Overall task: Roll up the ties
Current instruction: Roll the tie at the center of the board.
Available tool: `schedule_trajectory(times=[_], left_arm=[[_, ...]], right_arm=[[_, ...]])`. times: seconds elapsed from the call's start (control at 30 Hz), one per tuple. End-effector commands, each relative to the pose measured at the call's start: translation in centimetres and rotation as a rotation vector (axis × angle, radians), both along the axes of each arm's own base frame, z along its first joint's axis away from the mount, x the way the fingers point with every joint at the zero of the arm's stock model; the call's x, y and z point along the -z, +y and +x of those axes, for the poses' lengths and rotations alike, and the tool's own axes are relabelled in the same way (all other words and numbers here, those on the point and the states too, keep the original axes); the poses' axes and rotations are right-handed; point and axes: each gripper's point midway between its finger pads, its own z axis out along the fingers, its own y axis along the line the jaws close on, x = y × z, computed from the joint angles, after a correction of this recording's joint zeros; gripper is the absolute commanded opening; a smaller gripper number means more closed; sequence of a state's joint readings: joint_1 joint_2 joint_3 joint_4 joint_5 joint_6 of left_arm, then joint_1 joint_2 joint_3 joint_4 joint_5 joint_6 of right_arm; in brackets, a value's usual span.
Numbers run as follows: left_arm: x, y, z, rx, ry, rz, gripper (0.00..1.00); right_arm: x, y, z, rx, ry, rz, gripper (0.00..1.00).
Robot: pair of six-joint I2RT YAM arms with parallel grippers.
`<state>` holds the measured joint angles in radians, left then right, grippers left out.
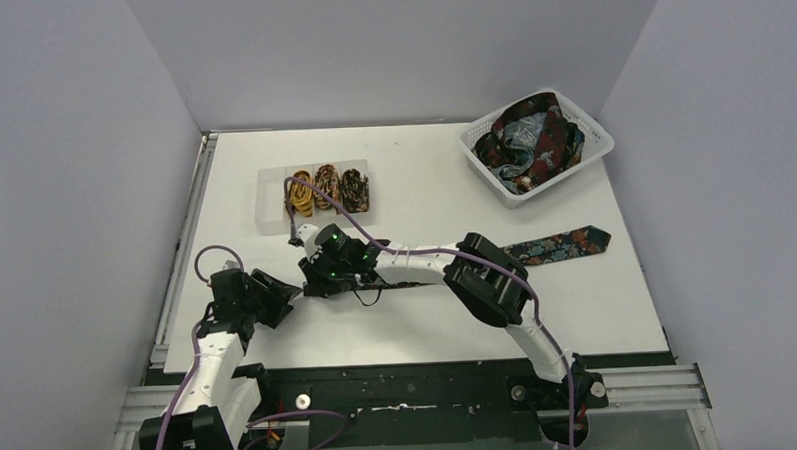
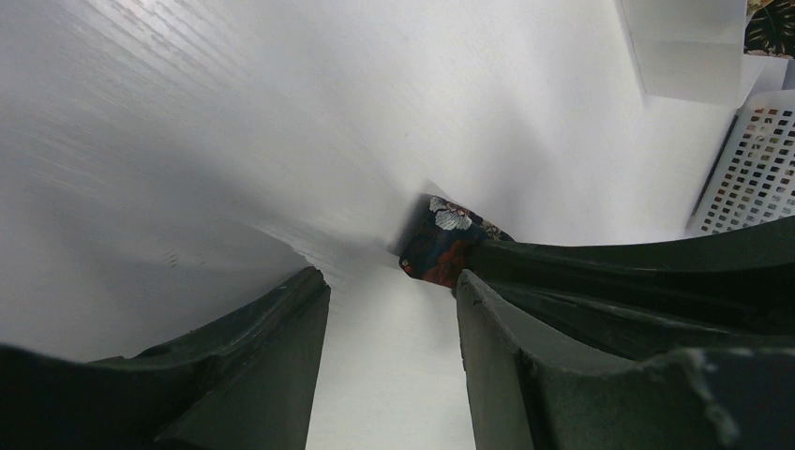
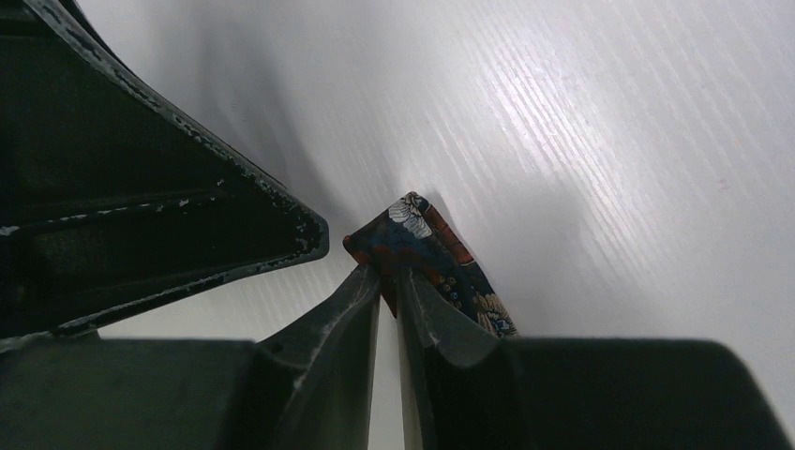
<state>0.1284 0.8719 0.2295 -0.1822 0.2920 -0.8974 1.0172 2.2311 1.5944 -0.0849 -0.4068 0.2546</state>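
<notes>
Fold the tie (image 3: 412, 234) tip tightly; beside it the left gripper (image 2: 392, 281) gapes empty, while the right gripper's (image 3: 389, 277) hold is unclear.

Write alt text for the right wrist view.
The right gripper has its two dark fingers almost together, pinching the folded end of a navy floral tie on the white table. A dark, scuffed robot part fills the upper left.
</notes>
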Motion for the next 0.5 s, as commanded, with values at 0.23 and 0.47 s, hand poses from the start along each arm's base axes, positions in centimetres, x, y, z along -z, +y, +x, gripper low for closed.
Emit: schedule_trajectory(times=[0.23, 0.47], left_arm=[[-1.9, -0.2, 1.9, 0.101, -0.177, 0.063, 0.54], [-0.8, -1.3, 1.7, 0.187, -0.137, 0.090, 0.54]], right_arm=[[-8.4, -5.7, 1.2, -0.030, -0.150, 0.073, 0.65], [-4.9, -7.6, 2.3, -0.230, -0.275, -0.013, 0.83]])
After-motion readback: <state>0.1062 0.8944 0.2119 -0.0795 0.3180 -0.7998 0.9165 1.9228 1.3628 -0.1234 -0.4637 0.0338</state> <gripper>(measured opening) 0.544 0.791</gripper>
